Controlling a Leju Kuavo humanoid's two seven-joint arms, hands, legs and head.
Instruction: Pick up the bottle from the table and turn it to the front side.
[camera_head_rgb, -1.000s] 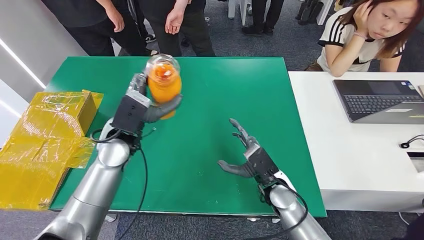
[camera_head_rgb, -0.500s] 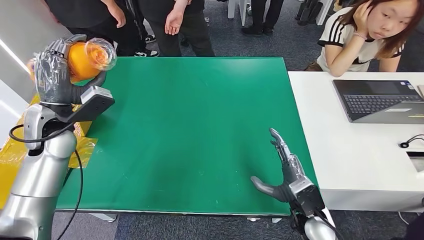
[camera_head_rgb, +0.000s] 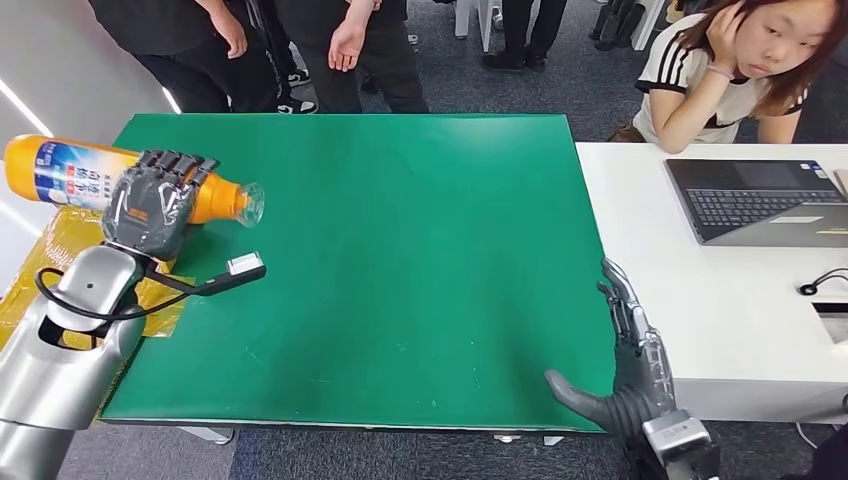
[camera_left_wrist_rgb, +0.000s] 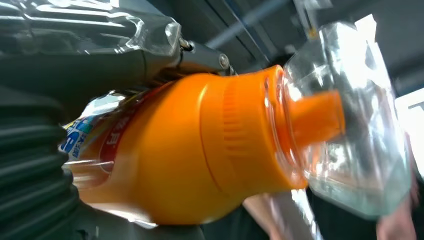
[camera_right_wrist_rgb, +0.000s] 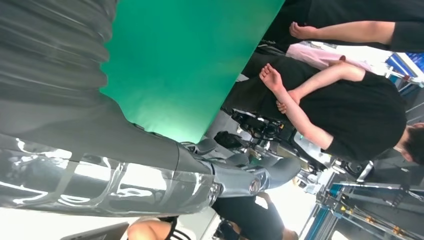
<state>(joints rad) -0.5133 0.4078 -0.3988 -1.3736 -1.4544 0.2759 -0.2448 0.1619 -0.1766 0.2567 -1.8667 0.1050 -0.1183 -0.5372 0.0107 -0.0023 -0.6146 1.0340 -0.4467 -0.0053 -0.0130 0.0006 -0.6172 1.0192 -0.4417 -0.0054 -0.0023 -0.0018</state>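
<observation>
Bottle: lifted clear of the green table, long axis lying level, clear cap toward the table's middle, base out beyond the hand's far side
Left hand: fingers wrapped over the bottle's middle, label showing past them
Right hand: well apart at the table's near corner, fingers spread, holding nothing
Nearer arm: left; judged to need a roll about the long axis

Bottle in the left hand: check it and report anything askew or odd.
The bottle lies on its side in the left hand, held up off the green table at its left edge, clear cap pointing toward the table's middle. The label shows at the base end. No spill or damage is visible. The right hand is open at the table's right corner.
</observation>
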